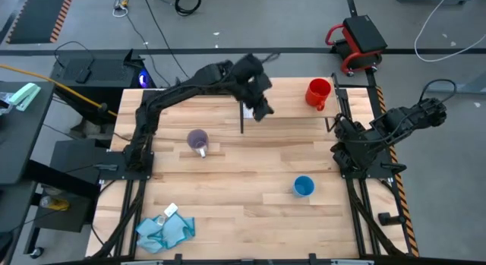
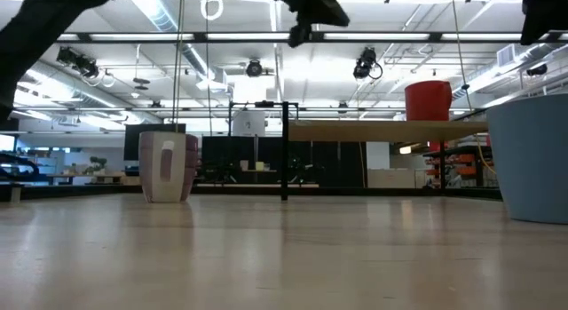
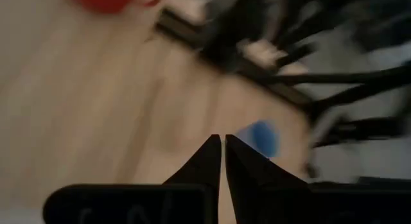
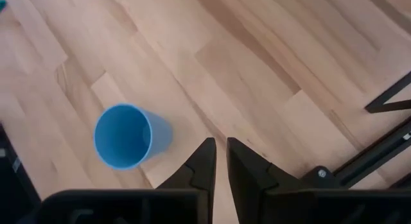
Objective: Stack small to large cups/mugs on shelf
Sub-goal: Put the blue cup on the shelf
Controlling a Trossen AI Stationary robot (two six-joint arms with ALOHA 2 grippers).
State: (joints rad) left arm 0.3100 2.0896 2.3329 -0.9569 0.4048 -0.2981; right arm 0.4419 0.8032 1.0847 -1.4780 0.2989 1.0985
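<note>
A red mug (image 1: 319, 92) stands upright on the raised light-wood shelf (image 1: 288, 94) at the far right; it also shows in the low view (image 2: 428, 99) on the shelf's top (image 2: 382, 131). A translucent purple-grey mug (image 1: 198, 140) stands on the table left of centre. A light-blue cup (image 1: 304, 187) stands upright on the table at the near right, mouth up (image 4: 125, 136). My left gripper (image 1: 260, 109) hangs shut and empty above the shelf's left end (image 3: 223, 144). My right gripper (image 4: 221, 147) is slightly open and empty at the table's right edge, beside the blue cup.
A crumpled light-blue cloth (image 1: 163, 231) lies at the table's near left corner. A dark metal shelf post (image 2: 284, 150) stands near the table's middle. Bare tabletop (image 1: 243, 174) lies between the purple-grey mug and the blue cup.
</note>
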